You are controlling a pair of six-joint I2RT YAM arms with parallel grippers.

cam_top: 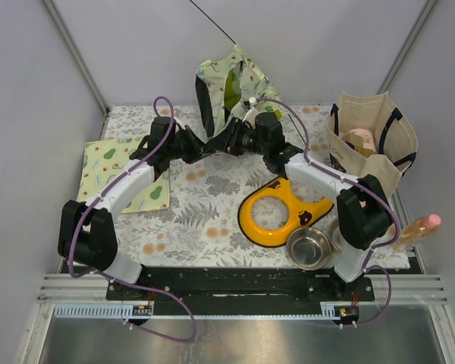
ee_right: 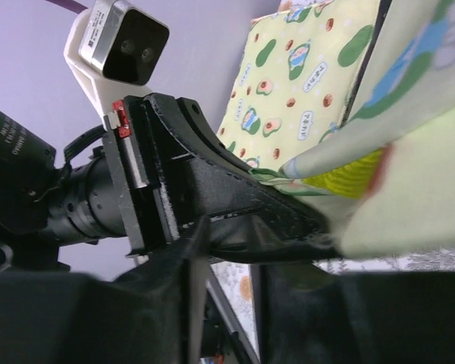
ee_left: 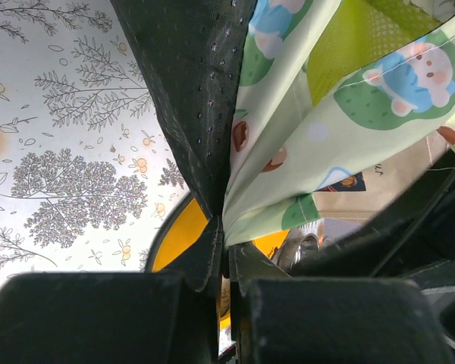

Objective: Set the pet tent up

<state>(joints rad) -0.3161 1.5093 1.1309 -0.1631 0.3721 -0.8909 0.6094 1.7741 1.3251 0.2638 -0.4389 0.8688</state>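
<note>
Pinching pet tent (ee_left: pixel 288 144) — left gripper (ee_left: pixel 226 262) clamped tight

Bright, even light with soft shadows; in the right wrist view the pet tent (ee_right: pixel 409 189) blurs at right, and the bottom foreground is dark.

Left hand (ee_left: pixel 226 254) pinched closed, right hand (ee_right: pixel 231 262) alongside.

The left arm (cam_top: pixel 125 186) and right arm (cam_top: pixel 315 176) have white link shells between bulky black joint housings, each trailed by a looping purple cable (cam_top: pixel 163 98), on a black base plate (cam_top: pixel 235 282). The left gripper (ee_left: pixel 226 250) and right gripper (ee_right: pixel 231 254) are matte black and blocky. A white wrist camera (ee_right: pixel 117 45) with a glossy black two-lens face sits above a small red tab (ee_right: pixel 120 120).
</note>
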